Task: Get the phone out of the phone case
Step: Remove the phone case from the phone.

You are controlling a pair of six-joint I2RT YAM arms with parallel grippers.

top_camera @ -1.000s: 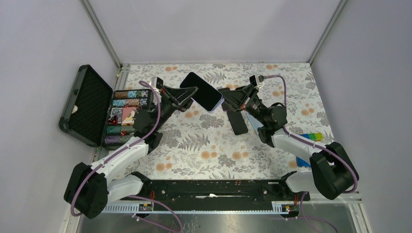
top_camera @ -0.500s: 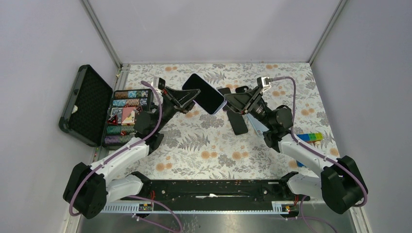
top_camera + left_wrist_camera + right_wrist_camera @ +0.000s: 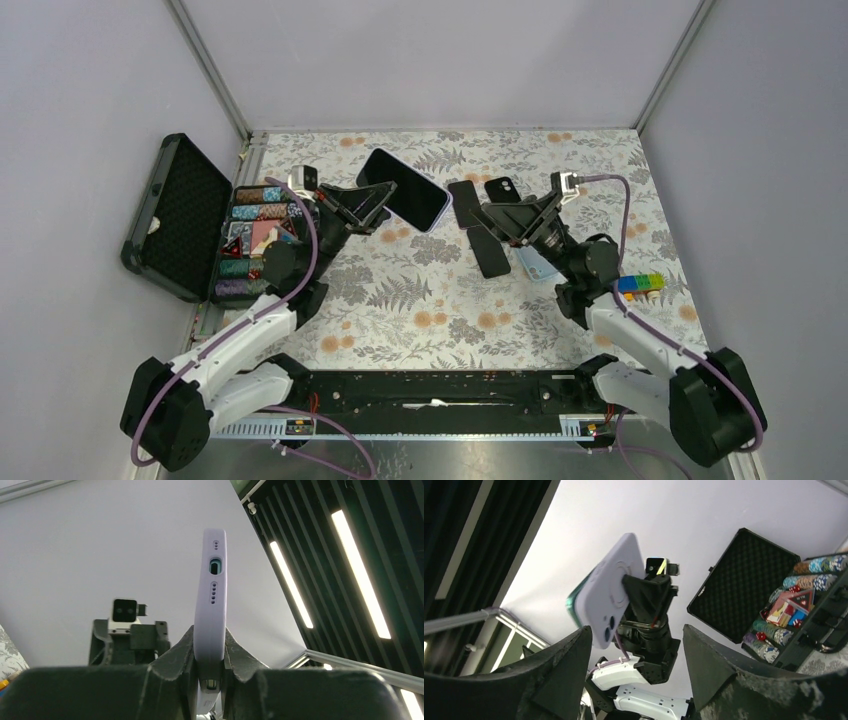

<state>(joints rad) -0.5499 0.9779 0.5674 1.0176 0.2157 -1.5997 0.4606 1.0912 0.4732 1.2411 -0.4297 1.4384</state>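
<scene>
Floral tabletop (image 3: 440, 300), grey walls | left gripper (image 3: 372, 207) clamped on lilac phone case (image 3: 210, 605), phone (image 3: 405, 188) seated inside, raised at upper centre | right gripper (image 3: 495, 215) spread wide, empty, just right of it | step, likely: lining up the peel | next: pinch a free case edge, pull it off.

So the right end effector (image 3: 636, 630) just gapes empty, facing the left end effector (image 3: 629, 582) pinching the lilac phone case (image 3: 606, 600).

Both arms share one build: white moulded links between bulky black joint housings. The left arm (image 3: 240, 325) and right arm (image 3: 640, 335) each carry a purple cable (image 3: 316, 235) running along its length. The jaws are matt black, wedge-shaped, rough-textured — a small pale-cased camera (image 3: 302, 178) tops each wrist. A black rail (image 3: 440, 388) joins both bases.
</scene>
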